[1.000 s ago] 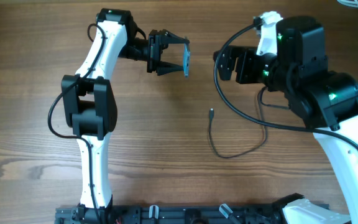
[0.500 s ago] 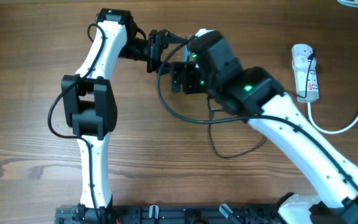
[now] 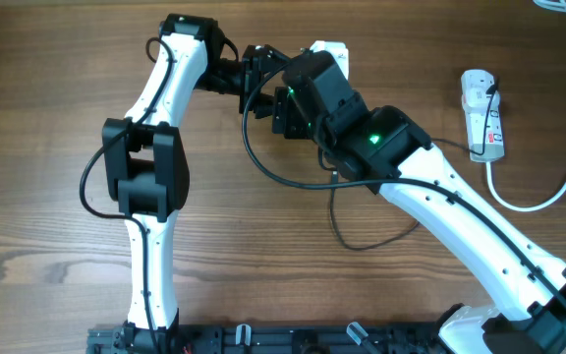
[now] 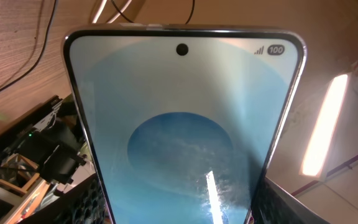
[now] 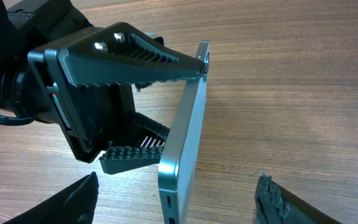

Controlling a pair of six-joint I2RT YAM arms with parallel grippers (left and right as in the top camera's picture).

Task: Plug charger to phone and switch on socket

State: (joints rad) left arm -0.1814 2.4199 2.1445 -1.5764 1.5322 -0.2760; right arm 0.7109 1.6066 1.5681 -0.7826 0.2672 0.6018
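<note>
My left gripper is shut on the phone and holds it up off the table. Its teal-blue screen fills the left wrist view. In the right wrist view the phone is edge-on, its port end pointing at the camera, clamped between the left gripper's fingers. My right gripper is open and empty, with the phone's port end between its fingers. In the overhead view the right gripper hides the phone. The charger lies loose on the table. The socket lies at the far right.
The socket's thick white cord loops to the right edge. A black plug sits in the socket. The right arm's own black cable hangs below the grippers. Black frame rails run along the front edge.
My right arm has swung left from over the socket to the left gripper, so the socket now shows. The left gripper still holds the phone and has shifted slightly.
</note>
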